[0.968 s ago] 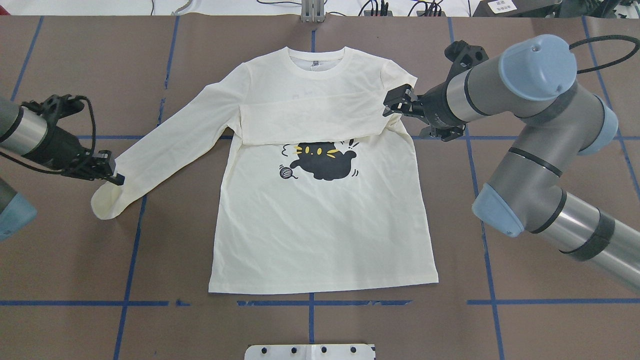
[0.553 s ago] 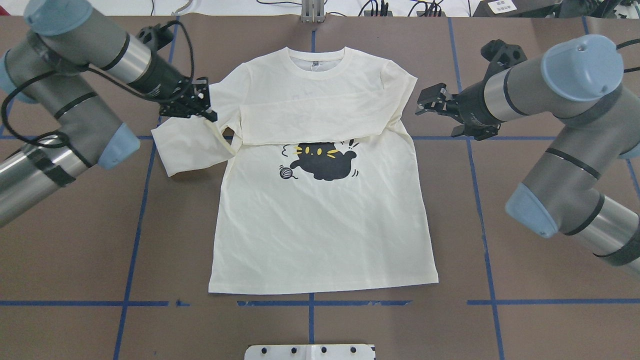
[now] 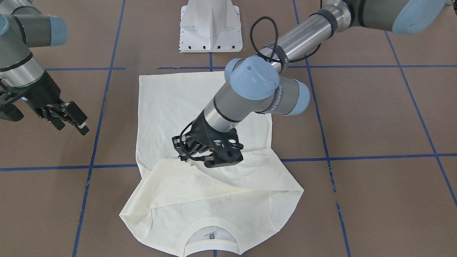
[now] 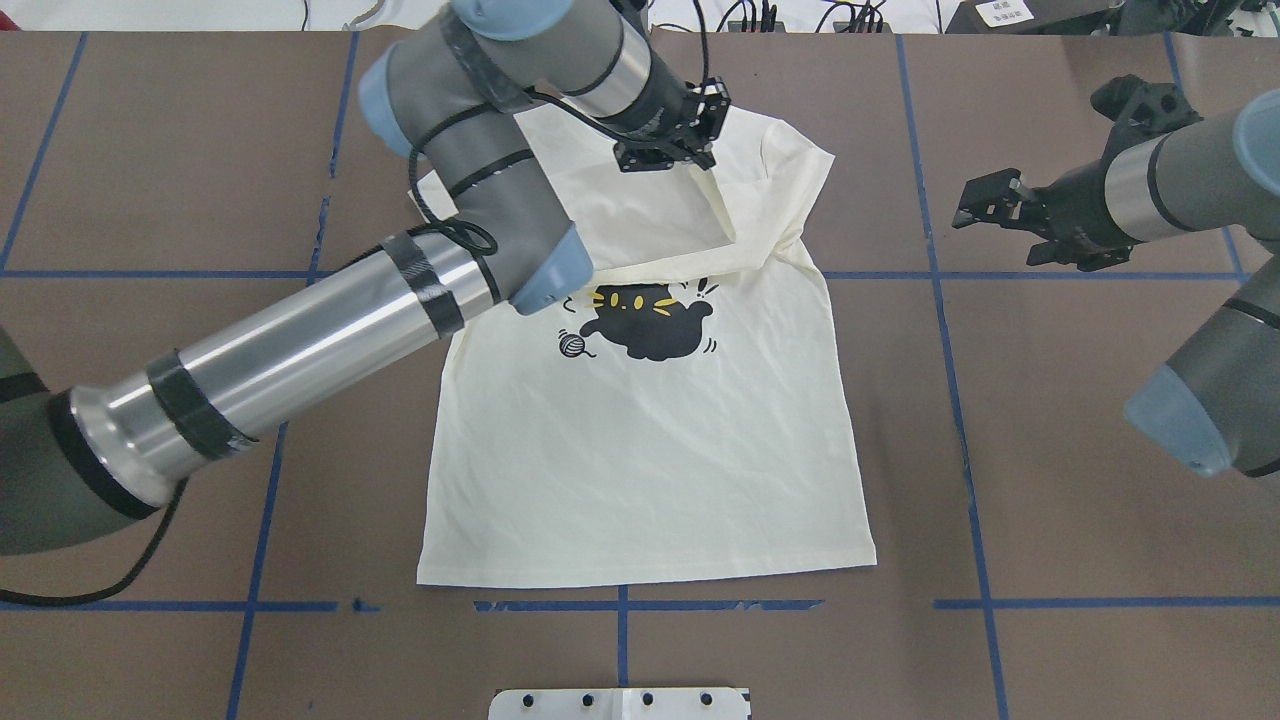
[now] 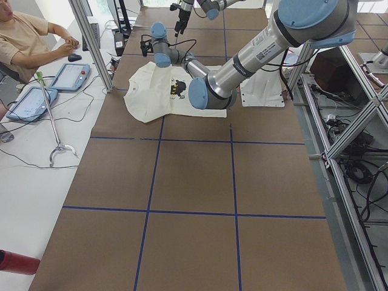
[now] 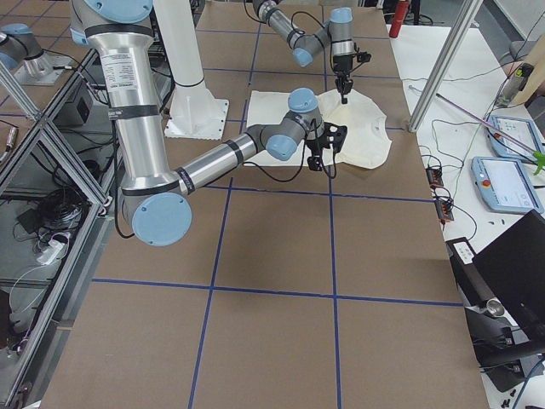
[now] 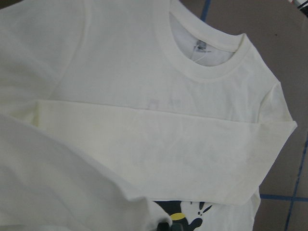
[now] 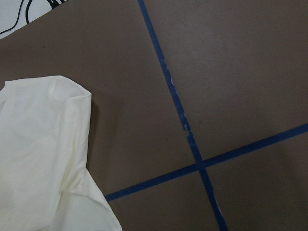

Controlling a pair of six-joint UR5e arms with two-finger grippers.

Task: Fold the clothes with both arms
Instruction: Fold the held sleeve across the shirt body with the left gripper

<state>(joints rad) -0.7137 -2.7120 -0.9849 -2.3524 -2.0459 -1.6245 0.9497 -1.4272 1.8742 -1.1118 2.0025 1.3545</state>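
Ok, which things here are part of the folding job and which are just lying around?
Job: shirt; left gripper, holding its sleeve; right gripper.
Lying about: pedestal; tablet; red cylinder.

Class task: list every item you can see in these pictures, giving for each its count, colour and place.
T-shirt: one, cream with a black cat print, flat at the table's centre, one sleeve folded across the chest
Table: one, brown, gridded with blue tape
Pedestal base: one, white, at the robot's table edge
Tablets: two, blue-grey, on the white side table
Person: one, seated at that side table
Arms: two, grey with light-blue caps, reaching in from either side
Left gripper: one, black, over the shirt's chest, shut on the other sleeve
Right gripper: one, black, open, over bare table beside the shirt
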